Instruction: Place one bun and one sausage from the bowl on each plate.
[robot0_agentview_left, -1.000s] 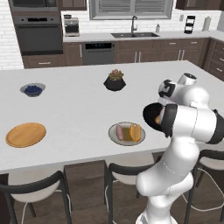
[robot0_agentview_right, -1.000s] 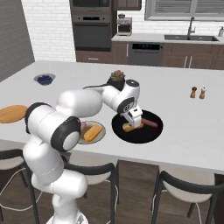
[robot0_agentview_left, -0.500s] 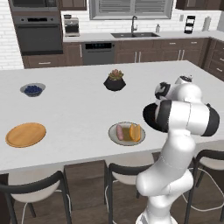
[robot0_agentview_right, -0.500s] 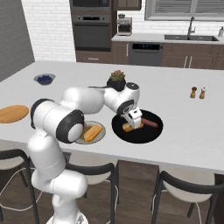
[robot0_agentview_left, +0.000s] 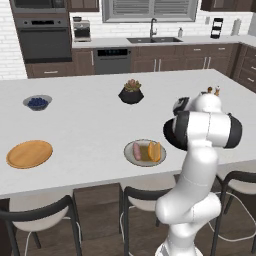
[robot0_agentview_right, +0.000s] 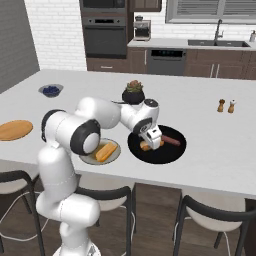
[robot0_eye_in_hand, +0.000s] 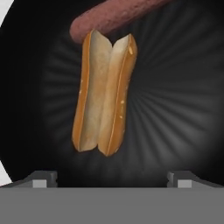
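Observation:
The black bowl (robot0_agentview_right: 167, 152) sits on the island right of the grey plate (robot0_agentview_right: 90, 159), which carries a bun and a sausage. Inside the bowl lie a split bun (robot0_agentview_right: 145, 146) and a sausage (robot0_agentview_right: 170, 141). My gripper (robot0_agentview_right: 151, 141) hangs low over that bun, open. In the hand view the bun (robot0_eye_in_hand: 104, 94) lies lengthwise straight ahead, between the lines of the two wide-apart fingertips (robot0_eye_in_hand: 42, 178), and the sausage (robot0_eye_in_hand: 113, 15) lies across its far end. The orange wooden plate (robot0_agentview_right: 14, 129) lies bare at the far left, also seen in the left base view (robot0_agentview_left: 30, 153).
A black plant pot (robot0_agentview_right: 134, 93) stands just behind the arm. A small grey bowl of blue berries (robot0_agentview_right: 51, 90) is at the back left. Salt and pepper shakers (robot0_agentview_right: 226, 105) stand to the right. Stools line the island's near edge.
The hand has sunk a little closer to the bun in the bowl, and the elbow has swung slightly. Bun, sausage and plates have not moved.

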